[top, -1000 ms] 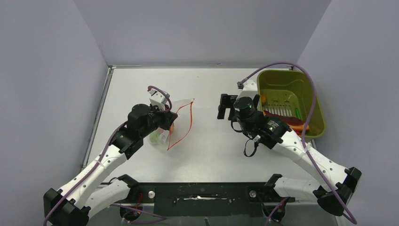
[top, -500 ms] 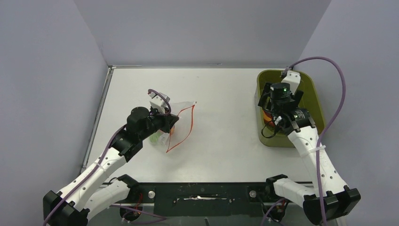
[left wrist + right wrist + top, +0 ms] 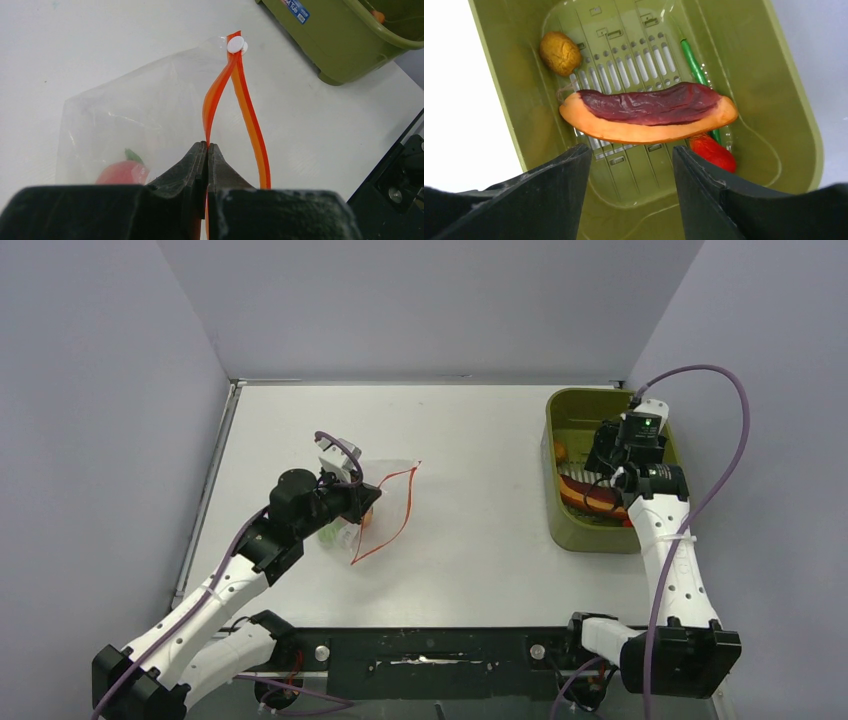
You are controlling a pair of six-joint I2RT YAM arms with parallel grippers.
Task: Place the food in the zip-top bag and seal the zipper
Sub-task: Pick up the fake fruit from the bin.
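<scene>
Left wrist view: the left gripper (image 3: 207, 150), jaws pinched tight on one lip of the zipper (image 3: 252, 122), holds the mouth of the zip-top bag (image 3: 140, 110) parted at frame centre. A pink-red ball fruit (image 3: 122, 172) lies inside the bag at lower left. Right wrist view: the right gripper (image 3: 630, 152) hangs with jaws spread wide and nothing between them over the olive tub (image 3: 499, 75), above the brown-red steak slab (image 3: 649, 107). A yellowish lump (image 3: 560, 52) sits upper left, and a green stick (image 3: 694, 62) and a red bit (image 3: 713, 152) lie beside the slab.

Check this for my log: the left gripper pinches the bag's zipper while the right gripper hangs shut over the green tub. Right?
No: the right gripper is open, as the right wrist view shows. It hangs over the green tub, and the left gripper pinches the zipper.
</scene>
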